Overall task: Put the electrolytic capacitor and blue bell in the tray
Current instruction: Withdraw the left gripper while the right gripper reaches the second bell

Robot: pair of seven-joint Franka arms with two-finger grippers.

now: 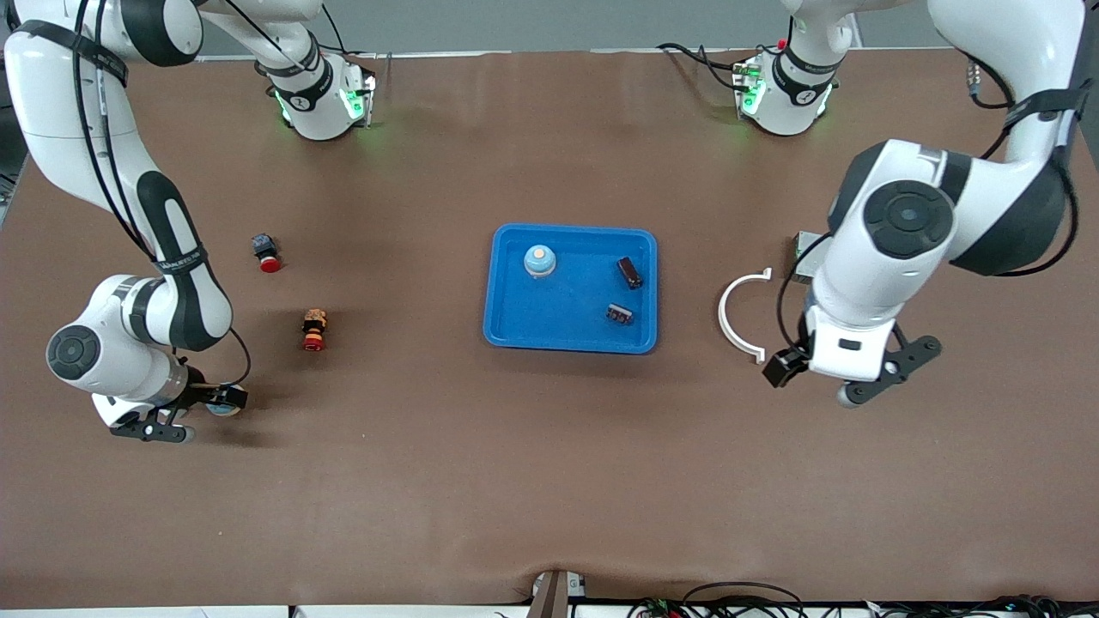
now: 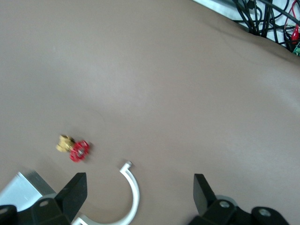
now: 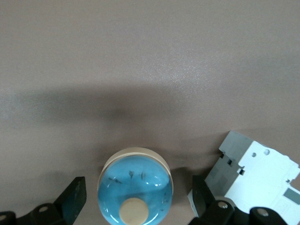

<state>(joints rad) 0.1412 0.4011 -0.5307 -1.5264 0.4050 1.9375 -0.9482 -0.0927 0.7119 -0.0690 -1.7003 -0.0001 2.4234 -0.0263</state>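
Your brown table point(image 1: 549, 481) has the tray point(image 1: 506, 330) in its middle. The capacitor point(image 1: 629, 272) and a bell point(image 1: 539, 260) sit inside it, so the job looks done. Your right gripper point(image 3: 136, 192) is spread around a second bell point(image 3: 135, 185) by the right arm's end, ready to pinch. Your left gripper point(image 2: 139, 190), spread and empty, moves high up near a white arc point(image 1: 730, 313).

No legible text, label or number anywhere.

We see a brown tabletop point(image 1: 549, 481) carrying a blue tray point(image 1: 506, 330) at its middle. Toward the left arm's end from the tray lies a white arc point(image 1: 737, 316); toward the right arm's end, two red-capped parts point(image 1: 267, 252) point(image 1: 314, 330).
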